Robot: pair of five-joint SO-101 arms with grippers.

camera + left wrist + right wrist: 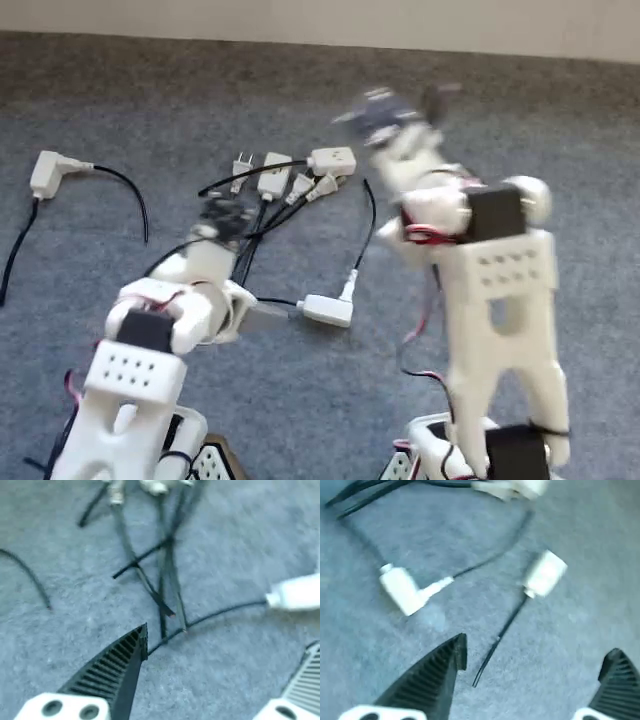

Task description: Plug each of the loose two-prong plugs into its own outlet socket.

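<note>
Left gripper [230, 640] spread open, empty, over black cables [165, 580]. Right gripper [538, 645] open, empty. Loose two-prong plugs [270, 178] near outlet socket [333, 160]. Plug body best pinched squarely, prongs aligned first.

Supporting surface: grey carpet [520, 90]. A bundle of black cords [250, 235] lies on it near the centre.

- At the far end of the bundle: a cluster of white plugs and sockets [300, 175], including a loose two-prong plug [243, 166].
- Just right of the bundle's near end: a white socket block [328, 309].
- Well left of the bundle: a white angled connector [45, 172] with its own black cord [130, 195].
</note>
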